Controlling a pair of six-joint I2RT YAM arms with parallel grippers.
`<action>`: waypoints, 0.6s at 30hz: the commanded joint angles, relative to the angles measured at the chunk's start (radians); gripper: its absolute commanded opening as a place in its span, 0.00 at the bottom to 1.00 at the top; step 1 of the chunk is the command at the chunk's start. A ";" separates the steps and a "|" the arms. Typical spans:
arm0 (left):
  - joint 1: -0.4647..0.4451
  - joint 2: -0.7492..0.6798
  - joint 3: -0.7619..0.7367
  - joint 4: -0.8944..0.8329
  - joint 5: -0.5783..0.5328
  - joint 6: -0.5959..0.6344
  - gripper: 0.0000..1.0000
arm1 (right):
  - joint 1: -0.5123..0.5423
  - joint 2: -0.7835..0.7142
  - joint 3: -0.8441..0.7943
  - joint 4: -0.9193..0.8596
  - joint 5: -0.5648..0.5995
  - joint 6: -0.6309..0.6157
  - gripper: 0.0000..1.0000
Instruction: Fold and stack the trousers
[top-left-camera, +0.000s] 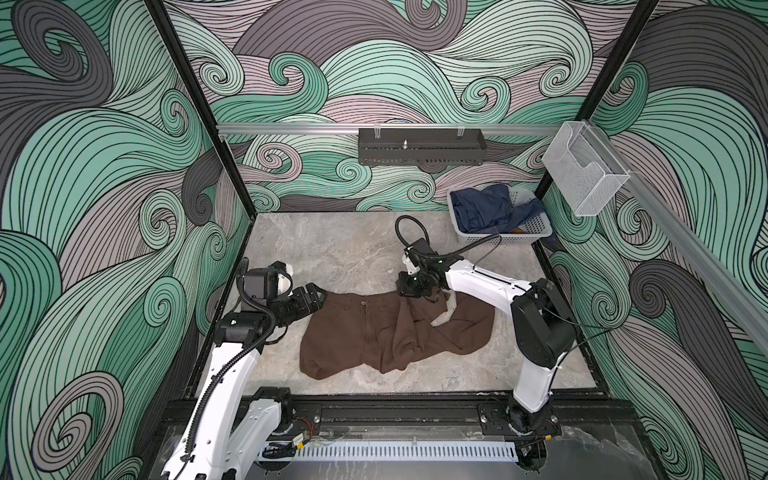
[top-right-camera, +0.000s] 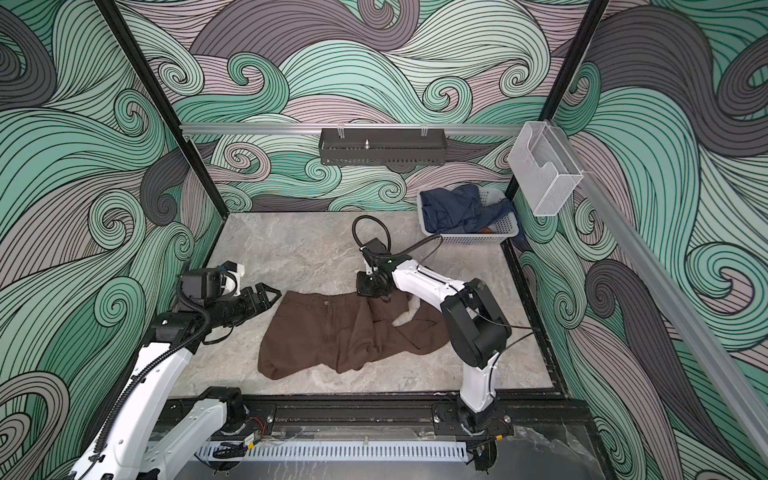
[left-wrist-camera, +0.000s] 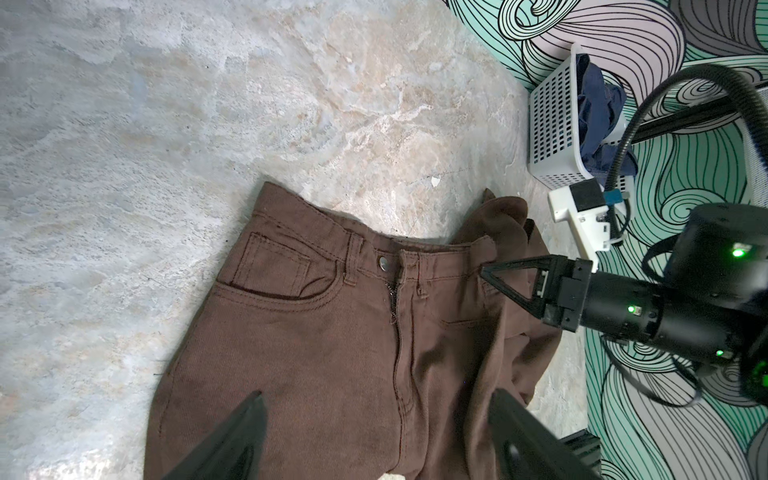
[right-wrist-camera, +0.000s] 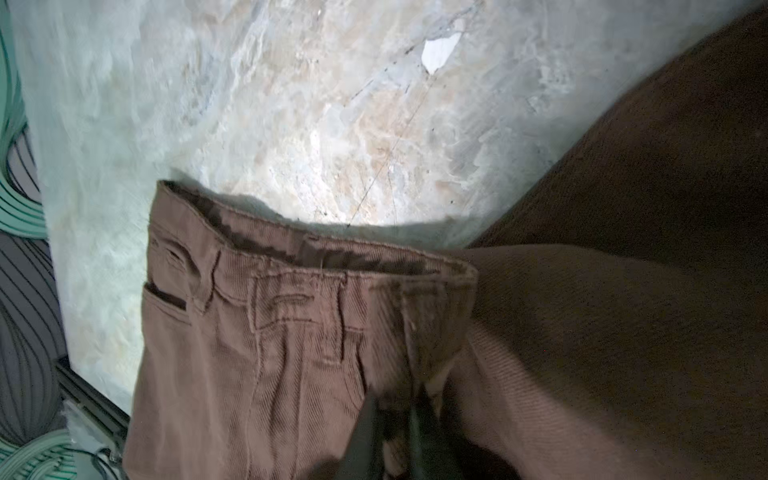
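Your right fingers (right-wrist-camera: 359, 440) are clenched on the trousers (top-left-camera: 374, 332). They pinch a fold of the brown cloth just under the waistband (left-wrist-camera: 324, 226), on the side of the fly away from your left arm, and the right wrist view shows cloth bunched up between them. The right gripper (top-left-camera: 409, 293) points down onto that far edge of the trousers in both top views. Your left fingers (left-wrist-camera: 237, 436) are released and spread wide over the hip of the trousers, with nothing gripped between them. The left gripper (top-left-camera: 314, 297) hangs at the waistband corner nearest your left arm, and you cannot tell whether it touches the cloth. The trousers lie front up on the marble-patterned counter (top-left-camera: 332, 249), with the waistband toward the back wall and a metal button (left-wrist-camera: 382, 261) at its middle. The half by your left arm lies flat, showing its front pocket (left-wrist-camera: 282, 270). Over the other half, more brown cloth of the same pair lies doubled in a rumpled heap that spreads toward your right arm's base. A pale strip of bare counter shows through a gap in that heap, just beside the right forearm. Beyond the trousers and well apart from them, in the far corner on your right arm's side, stands a white perforated plastic basket (top-left-camera: 498, 240). It holds navy blue garments (top-left-camera: 486, 208) that spill over its rim.
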 joint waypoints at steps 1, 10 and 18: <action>0.005 0.003 0.081 -0.035 0.004 0.045 0.86 | -0.009 -0.055 0.133 -0.099 0.012 -0.019 0.00; -0.091 -0.057 0.023 0.275 0.234 -0.060 0.79 | -0.055 -0.234 0.580 -0.181 0.107 -0.024 0.00; -0.415 0.055 -0.035 0.447 0.117 -0.066 0.82 | -0.167 -0.102 1.132 -0.237 0.192 -0.048 0.00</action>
